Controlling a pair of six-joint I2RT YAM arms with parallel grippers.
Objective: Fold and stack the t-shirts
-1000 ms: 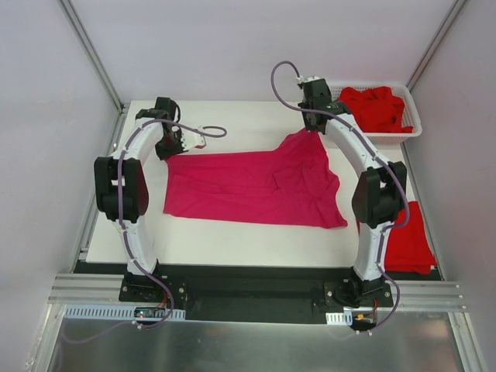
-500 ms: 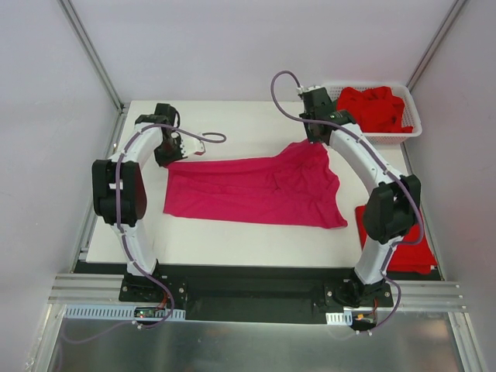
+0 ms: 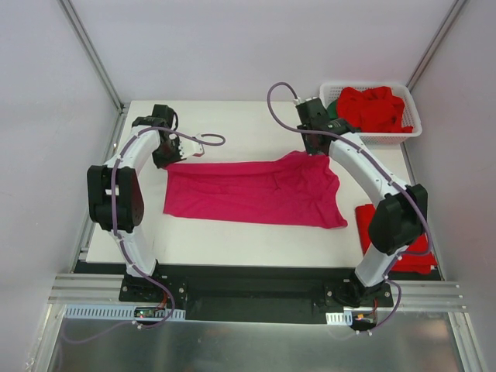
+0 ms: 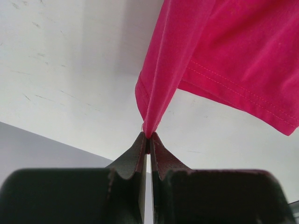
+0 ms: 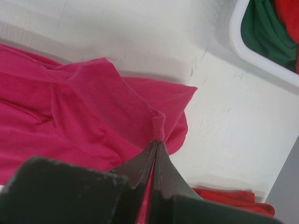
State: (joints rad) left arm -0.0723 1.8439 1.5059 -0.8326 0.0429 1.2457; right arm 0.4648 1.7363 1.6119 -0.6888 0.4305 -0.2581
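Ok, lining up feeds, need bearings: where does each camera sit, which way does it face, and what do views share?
Top external: above, behind the bases, looking down at the table; left arm, right arm in full.
Left wrist: on the left arm, looking past the left gripper, shut on the magenta t-shirt's hem.
Right wrist: on the right arm, looking past the right gripper, shut on a shirt fold; white basket beyond.
Shared by all: the magenta t-shirt.

- Top view: high above and behind both arm bases, facing down and forward, far enough for the whole table (image 3: 232, 124)
- Left wrist view: just behind the left pincer (image 4: 147, 137), looking along it, very close to the magenta shirt (image 4: 224, 51)
- Right wrist view: just behind the right pincer (image 5: 155, 143), equally close
- All three share that shirt
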